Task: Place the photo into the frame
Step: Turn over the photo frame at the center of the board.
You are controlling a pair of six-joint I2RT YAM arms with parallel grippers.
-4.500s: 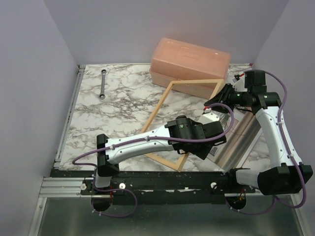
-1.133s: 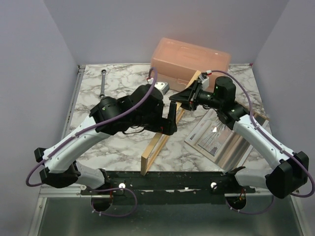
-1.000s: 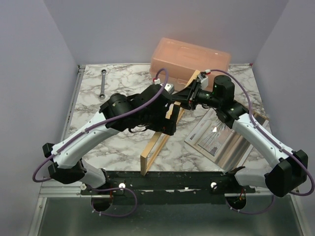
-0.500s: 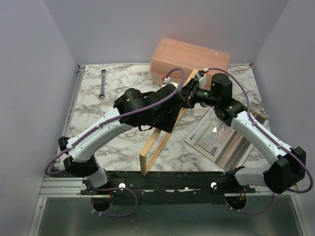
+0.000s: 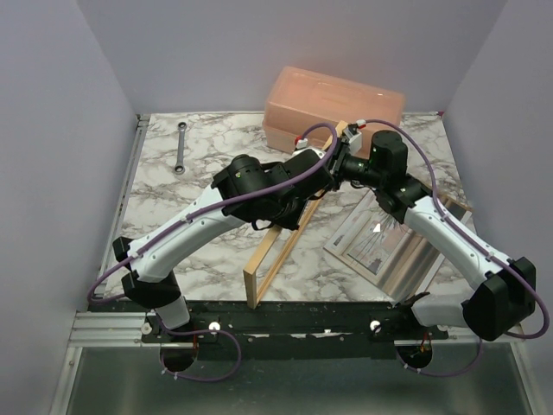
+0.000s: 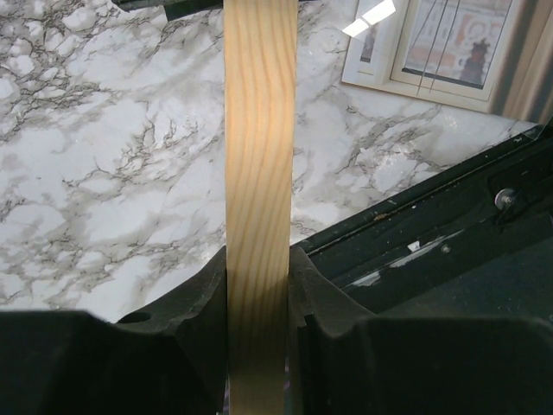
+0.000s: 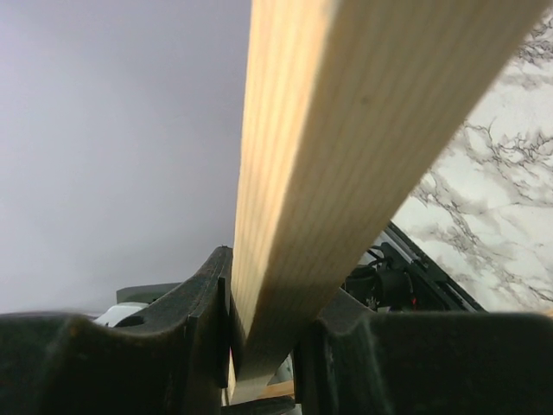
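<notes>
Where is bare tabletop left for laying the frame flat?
Widest: the table left of the frame, from the wrench to the near edge, partly under the left arm. A narrow strip separates frame and photo. Crowded: the right side and the peach box behind.

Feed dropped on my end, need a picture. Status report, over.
Grippers: left gripper and right gripper both shut on the frame. It's tipped up on edge; the photo lies flat to the right, not in it. Close behind, the peach box.

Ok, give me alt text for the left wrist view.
The left gripper clamps a rail of the light-wood frame, which runs straight up the picture's middle. Behind it lies the marble table, with the photo at top right.
</notes>
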